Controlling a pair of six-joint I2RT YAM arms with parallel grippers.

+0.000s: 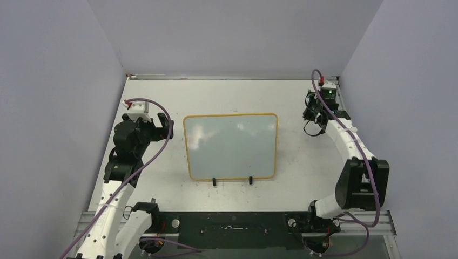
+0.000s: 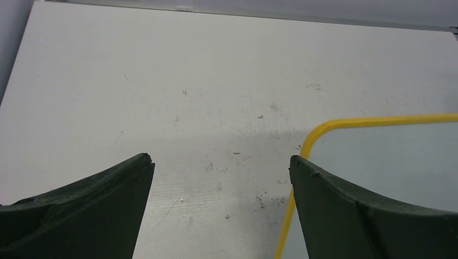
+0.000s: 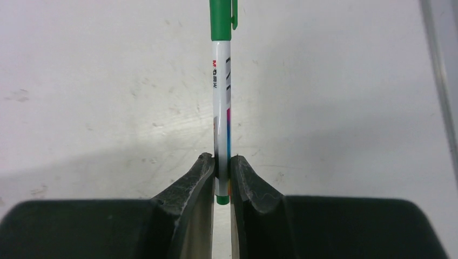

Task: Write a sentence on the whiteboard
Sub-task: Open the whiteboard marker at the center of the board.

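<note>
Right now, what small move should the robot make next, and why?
Probably bring the marker toward the middle, over the whiteboard. The right end effector is shut on its barrel, the green cap is on, and the whiteboard is blank, so writing cannot start yet. The left end effector is open, perhaps ready to pull the cap.

The pale white table (image 1: 227, 97), scuffed and flecked with small dark specks, carries the whiteboard (image 1: 231, 145) lying flat near its middle, its yellow frame (image 1: 276, 145) all round and two black clips (image 1: 214, 182) on the near edge.
</note>
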